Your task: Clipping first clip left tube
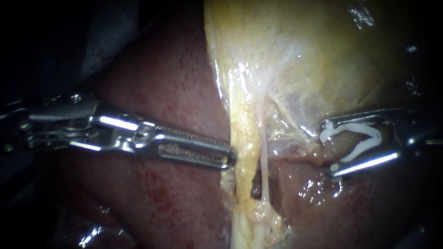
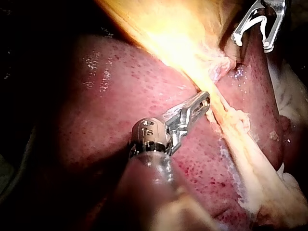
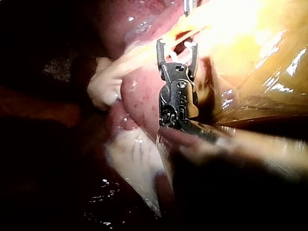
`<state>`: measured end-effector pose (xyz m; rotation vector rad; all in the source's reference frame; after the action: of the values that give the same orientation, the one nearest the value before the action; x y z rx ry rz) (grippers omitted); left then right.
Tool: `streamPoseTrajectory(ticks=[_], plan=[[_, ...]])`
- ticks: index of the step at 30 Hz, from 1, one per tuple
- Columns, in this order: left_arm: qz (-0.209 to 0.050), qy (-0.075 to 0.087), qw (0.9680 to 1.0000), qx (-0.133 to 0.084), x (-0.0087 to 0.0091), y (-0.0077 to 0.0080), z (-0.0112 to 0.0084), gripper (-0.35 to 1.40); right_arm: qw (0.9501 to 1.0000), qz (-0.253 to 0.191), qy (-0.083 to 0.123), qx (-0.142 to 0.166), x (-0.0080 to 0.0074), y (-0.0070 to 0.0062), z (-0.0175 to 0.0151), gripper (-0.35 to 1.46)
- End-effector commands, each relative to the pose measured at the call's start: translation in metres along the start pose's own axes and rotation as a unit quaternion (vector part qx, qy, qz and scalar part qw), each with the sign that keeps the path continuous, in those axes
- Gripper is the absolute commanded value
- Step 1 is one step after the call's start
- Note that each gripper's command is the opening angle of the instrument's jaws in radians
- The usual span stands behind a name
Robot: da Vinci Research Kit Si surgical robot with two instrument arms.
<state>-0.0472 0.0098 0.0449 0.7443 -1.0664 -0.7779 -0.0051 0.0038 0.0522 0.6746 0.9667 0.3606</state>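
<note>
Farthest back lies the dark red liver (image 1: 175,92), wet and soft. Across it from the left comes the left instrument (image 1: 228,159). Its two ridged jaws lie together and hold nothing, the tip resting against the side of the left tube (image 1: 242,138).

That tube is the thicker, yellow cord running down from the gallbladder (image 1: 314,55). Just beside it on the right hangs a thinner tube (image 1: 264,152), pale and thread-like, with a dark gap between the two lower down.

From the right comes the right instrument (image 1: 328,148). Its jaws stand wide and cradle a white clip (image 1: 374,133), whose open mouth faces the tubes with nothing in it. The clip is near the thinner tube but apart from it, and the left tube lies beyond that.

I judge the left tube to be soft, slick and easily torn, coated in fatty tissue that could slide under pressure. The best place to take it looks like the bare stretch level with the left instrument's tip, above the gap. The clip's mouth should surround the yellow cord alone, leaving the thinner tube out.

In front of the liver, the gallbladder spreads pale yellow and glossy.
</note>
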Motion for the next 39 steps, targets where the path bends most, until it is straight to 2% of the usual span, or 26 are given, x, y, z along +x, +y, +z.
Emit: streamPoseTrajectory(ticks=[1,9,20,26,32,39], plan=[[0.0,-0.001,1.0,0.001,0.0,-0.0001,-0.0001,-0.35,1.0,0.0,0.0,0.0,0.0,-0.0001,0.0,0.54],[-0.001,-0.003,1.0,0.005,0.0,-0.0015,-0.001,-0.35,1.0,0.001,0.0,-0.002,0.0003,-0.0007,0.001,0.54],[-0.001,-0.003,0.9999,0.015,0.0006,-0.0032,-0.0042,-0.35,0.9999,-0.002,0.001,-0.011,0.0001,-0.0023,0.0041,0.55],[-0.002,-0.005,0.9998,0.017,0.0002,-0.0042,-0.0047,-0.35,0.9999,-0.008,-0.001,-0.013,-0.0014,-0.0027,0.0074,0.56],[-0.002,-0.006,0.9998,0.018,0.0002,-0.0049,-0.0047,-0.35,0.9997,-0.021,-0.009,-0.001,-0.0034,-0.0031,0.0106,0.57],[-0.002,-0.008,0.9998,0.019,0.0002,-0.0052,-0.0048,-0.35,0.9996,-0.017,-0.016,0.012,-0.0049,-0.0032,0.0132,0.57]])
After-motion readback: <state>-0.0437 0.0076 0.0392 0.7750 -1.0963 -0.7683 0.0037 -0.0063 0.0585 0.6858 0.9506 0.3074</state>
